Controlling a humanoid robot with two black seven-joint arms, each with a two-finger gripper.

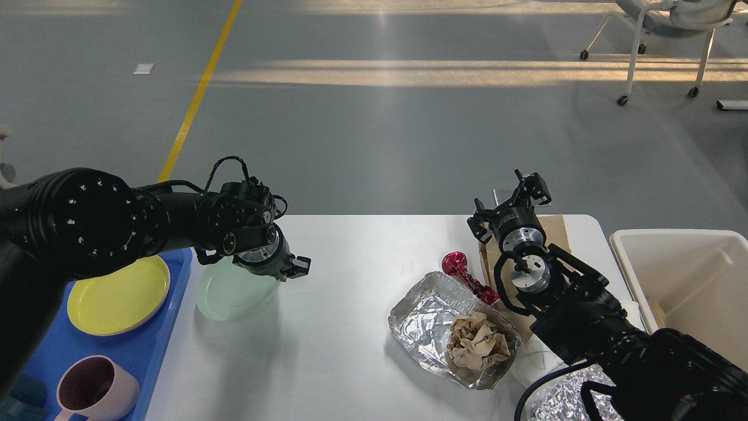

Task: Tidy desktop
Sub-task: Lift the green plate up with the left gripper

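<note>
Left claw [290,270] holds green plate [234,292]

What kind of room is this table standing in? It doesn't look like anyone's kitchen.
Probably a large lab or workshop hall, not a home. The floor is bare grey with a yellow line painted across it, wheeled office chairs stand far off, and the white table sits alone in open space.

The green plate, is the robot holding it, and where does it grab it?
Yes. The left gripper holds the pale green plate by its far right rim, tilted above the desktop. The right gripper holds nothing.
</note>
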